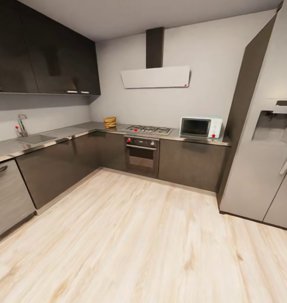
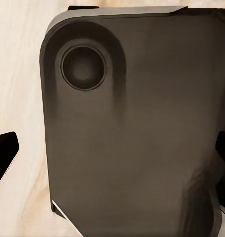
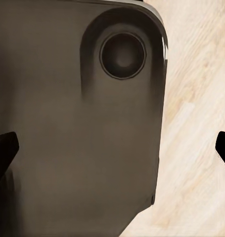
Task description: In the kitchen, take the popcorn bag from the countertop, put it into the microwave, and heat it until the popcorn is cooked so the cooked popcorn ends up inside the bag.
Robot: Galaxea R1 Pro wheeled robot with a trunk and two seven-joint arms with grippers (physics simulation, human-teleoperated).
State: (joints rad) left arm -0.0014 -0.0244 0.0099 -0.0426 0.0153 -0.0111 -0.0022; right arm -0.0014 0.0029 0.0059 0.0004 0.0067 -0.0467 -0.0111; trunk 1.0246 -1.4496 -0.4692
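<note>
I stand in the kitchen, some way back from the units. The tan-brown popcorn bag (image 1: 110,122) sits on the grey countertop (image 1: 72,132) in the far corner, just left of the gas hob (image 1: 149,129). The mint-blue microwave (image 1: 201,127) stands with its door shut on the counter right of the hob, beside the fridge. In the left wrist view my left gripper (image 2: 112,158) is open, its dark fingertips (image 2: 3,158) wide apart over my own dark base. My right gripper (image 3: 114,150) is open the same way, with nothing between its fingers.
An oven (image 1: 142,155) sits under the hob, with a white hood (image 1: 155,77) above it. A sink (image 1: 33,139) and tap are on the left counter, and a dishwasher front (image 1: 6,198) is near left. A tall grey fridge (image 1: 261,139) stands at right. Pale wood floor (image 1: 135,235) lies between me and the cabinets.
</note>
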